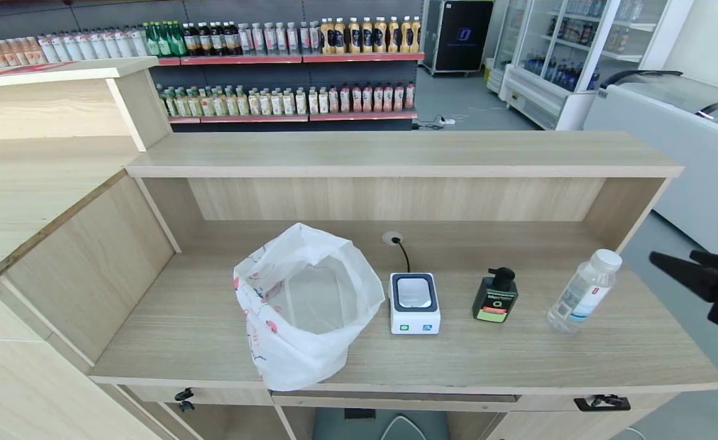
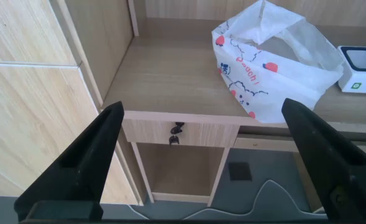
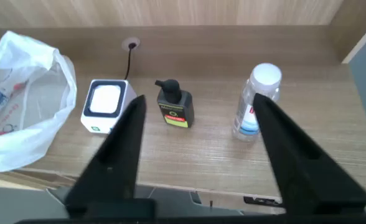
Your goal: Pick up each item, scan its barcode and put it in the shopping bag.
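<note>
A white plastic shopping bag (image 1: 307, 305) stands open on the left half of the wooden counter (image 1: 517, 354). The white barcode scanner (image 1: 415, 302) sits just right of it. Further right stand a black pump bottle (image 1: 495, 296) and then a clear water bottle (image 1: 583, 291), both upright. My right gripper (image 1: 676, 261) hangs open past the counter's right end, holding nothing. In the right wrist view the right gripper (image 3: 200, 102) frames the pump bottle (image 3: 173, 109) and the water bottle (image 3: 248, 118) from a distance. My left gripper (image 2: 203, 107) is open and empty, low in front of the counter near the bag (image 2: 270, 62).
A raised shelf (image 1: 395, 153) runs along the counter's back, with side walls at both ends. The scanner's cable goes into a hole (image 1: 392, 237) behind it. Drawers with keys (image 1: 183, 398) sit under the front edge. Drink shelves and fridges stand far behind.
</note>
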Motion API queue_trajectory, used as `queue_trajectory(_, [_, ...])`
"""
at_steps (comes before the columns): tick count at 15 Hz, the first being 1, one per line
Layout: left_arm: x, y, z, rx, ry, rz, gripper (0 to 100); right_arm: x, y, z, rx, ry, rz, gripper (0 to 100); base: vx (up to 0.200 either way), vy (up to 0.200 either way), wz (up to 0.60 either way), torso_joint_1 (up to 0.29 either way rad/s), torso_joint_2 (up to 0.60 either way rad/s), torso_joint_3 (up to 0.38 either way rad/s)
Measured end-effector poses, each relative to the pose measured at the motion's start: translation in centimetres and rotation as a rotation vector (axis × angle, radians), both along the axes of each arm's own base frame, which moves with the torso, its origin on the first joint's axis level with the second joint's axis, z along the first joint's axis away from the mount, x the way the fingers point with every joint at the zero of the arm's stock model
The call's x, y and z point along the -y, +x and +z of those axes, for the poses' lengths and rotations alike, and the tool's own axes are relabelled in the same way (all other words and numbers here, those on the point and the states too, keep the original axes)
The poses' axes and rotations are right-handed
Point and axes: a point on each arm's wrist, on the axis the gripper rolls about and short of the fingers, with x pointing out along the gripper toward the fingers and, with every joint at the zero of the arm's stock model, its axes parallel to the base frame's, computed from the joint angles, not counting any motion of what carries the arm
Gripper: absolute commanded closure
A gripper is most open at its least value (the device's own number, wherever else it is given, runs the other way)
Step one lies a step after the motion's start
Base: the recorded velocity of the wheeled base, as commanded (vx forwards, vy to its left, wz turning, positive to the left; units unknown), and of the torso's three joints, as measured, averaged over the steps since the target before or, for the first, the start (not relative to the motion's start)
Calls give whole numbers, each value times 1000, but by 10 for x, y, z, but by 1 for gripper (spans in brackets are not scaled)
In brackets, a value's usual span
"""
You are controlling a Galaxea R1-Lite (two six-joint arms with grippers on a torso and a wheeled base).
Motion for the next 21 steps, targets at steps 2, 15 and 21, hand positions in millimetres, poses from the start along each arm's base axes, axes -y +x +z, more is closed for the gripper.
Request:
queue_trajectory(2, [0,0,0,0,0,0,0,2,21,-19,-55,-24,43,0,0,0,0,0,0,0])
queue_trajectory(15, [0,0,0,0,0,0,0,32,107,-97,-98,-181,264,0,0,0,0,0,0,0])
queue_trajectory(21, [0,0,0,0,0,0,0,35,136,-131,-61,-191,308,0,0,0,0,0,0,0])
